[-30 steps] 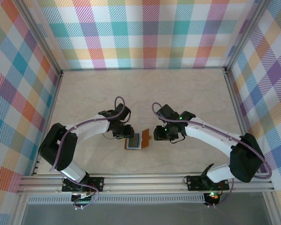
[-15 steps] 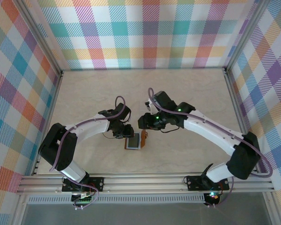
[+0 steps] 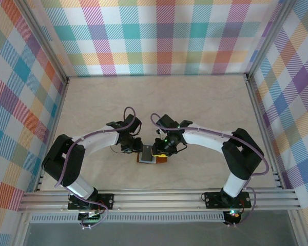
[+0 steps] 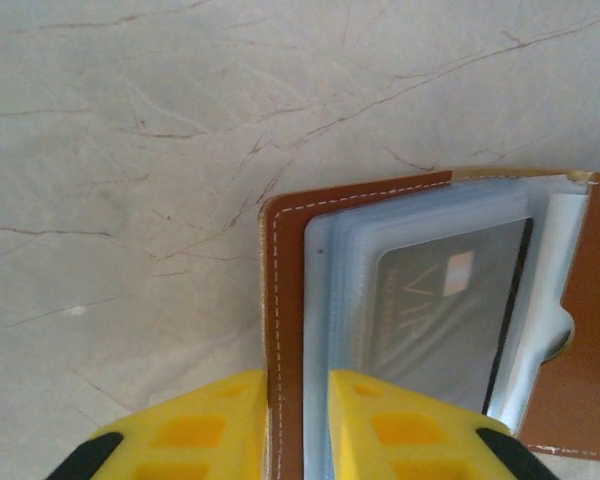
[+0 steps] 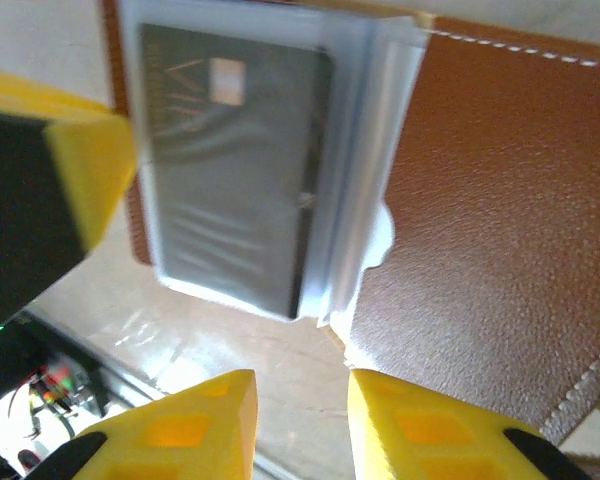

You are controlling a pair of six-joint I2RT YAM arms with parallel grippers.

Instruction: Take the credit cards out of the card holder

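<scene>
The main risk is that the right gripper (image 5: 300,430), its 2 yellow fingers a little apart with nothing between them, closes on sleeve and card together. It hovers over the brown right half of the card holder (image 4: 283,300), beside the clear sleeves (image 5: 365,150). The sleeve plastic looks slick and floppy, and the card sits flush inside it, so a pinch there would likely drag the whole stack instead of sliding the card free. A second risk lies on the opposite side of the card holder, where the left gripper (image 4: 298,425) is part open around the brown cover's stitched edge. That is not a grip yet, and a hard pull from the right could slip the leather out or skid the card holder across the table (image 4: 130,150). The card holder lies open and flat between the 2 grippers, pebbled brown leather with pale stitching and a stack of greyish clear sleeves on its left half. 1 credit card (image 5: 230,170) shows in the top sleeve, dark grey with a small whitish chip square and faint "VIP" lettering. A rounded notch (image 4: 558,338) in the sleeve's open edge, toward the card holder's fold, looks like the best way in.
</scene>
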